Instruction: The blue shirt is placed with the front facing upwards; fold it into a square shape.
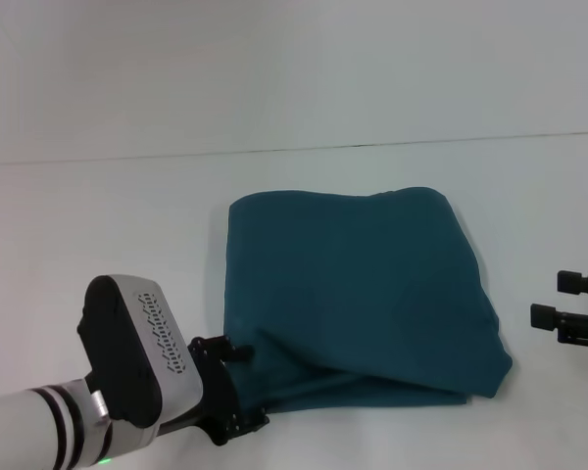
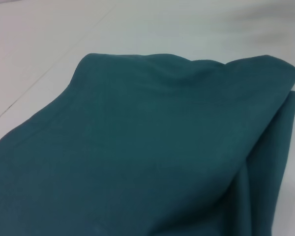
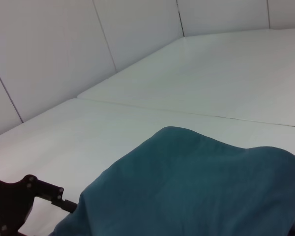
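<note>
Head view showed the blue shirt (image 1: 358,294) folded into a rough square mid-counter (image 1: 98,225), plain side up. Our left pincer (image 1: 237,390) was at its near left corner; whether it pinched cloth we could not tell. Our right pincer (image 1: 568,311) sat spread beside the shirt's right edge, apart from it. We judged the step best done by flattening the bulging near edge and squaring corners gently. We could read no print or label.
</note>
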Tool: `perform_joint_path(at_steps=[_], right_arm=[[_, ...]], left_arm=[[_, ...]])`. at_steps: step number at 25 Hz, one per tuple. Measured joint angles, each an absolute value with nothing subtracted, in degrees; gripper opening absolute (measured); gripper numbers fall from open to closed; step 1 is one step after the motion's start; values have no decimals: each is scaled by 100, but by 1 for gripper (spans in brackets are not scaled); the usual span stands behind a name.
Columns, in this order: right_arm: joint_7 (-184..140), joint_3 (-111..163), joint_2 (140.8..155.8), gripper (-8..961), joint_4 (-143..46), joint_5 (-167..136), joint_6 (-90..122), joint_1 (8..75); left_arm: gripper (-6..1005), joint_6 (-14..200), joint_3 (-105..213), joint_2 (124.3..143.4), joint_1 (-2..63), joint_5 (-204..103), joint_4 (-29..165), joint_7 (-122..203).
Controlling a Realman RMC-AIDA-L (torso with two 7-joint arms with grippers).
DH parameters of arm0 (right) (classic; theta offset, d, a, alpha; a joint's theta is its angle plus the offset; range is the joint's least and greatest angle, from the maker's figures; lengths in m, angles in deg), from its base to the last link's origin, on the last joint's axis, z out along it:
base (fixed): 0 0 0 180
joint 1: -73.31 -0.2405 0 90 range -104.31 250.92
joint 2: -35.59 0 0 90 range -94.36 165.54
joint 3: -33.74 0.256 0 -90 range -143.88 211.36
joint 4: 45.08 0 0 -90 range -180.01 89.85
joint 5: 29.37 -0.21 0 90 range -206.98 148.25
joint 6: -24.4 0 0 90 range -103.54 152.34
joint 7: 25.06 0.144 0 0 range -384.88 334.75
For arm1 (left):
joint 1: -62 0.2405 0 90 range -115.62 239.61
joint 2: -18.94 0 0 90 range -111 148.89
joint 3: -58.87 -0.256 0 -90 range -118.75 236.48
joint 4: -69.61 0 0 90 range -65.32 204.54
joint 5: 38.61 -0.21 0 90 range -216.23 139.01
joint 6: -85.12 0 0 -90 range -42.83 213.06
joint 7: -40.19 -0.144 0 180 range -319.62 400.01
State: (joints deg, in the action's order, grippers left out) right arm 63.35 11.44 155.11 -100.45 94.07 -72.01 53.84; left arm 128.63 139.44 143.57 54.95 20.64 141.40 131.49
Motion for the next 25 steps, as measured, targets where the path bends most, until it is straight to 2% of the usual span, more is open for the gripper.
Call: perform_joint_path(at_steps=[10,15,18,24,25], right_arm=[[6392,1160,15509,834,-10026,9406,-7192,5418],[6418,1204,15497,833,-10034,9381,-7179,5427],[6423,1269,15494,833,-10034,9381,-7175,5412],[6441,1288,15480,832,-10034,9381,-7156,5407],[6455,1289,15474,832,-10034,9379,-7152,5405]], left_arm=[[613,12895,13897,14355,5441,1799,14207,13297],[396,12969,13846,14357,5448,1568,14307,13429],[184,12984,13796,14357,5505,1488,14463,13442],[36,13112,13804,14357,5573,1460,14668,13445],[36,13138,13820,14357,5578,1459,14687,13445]])
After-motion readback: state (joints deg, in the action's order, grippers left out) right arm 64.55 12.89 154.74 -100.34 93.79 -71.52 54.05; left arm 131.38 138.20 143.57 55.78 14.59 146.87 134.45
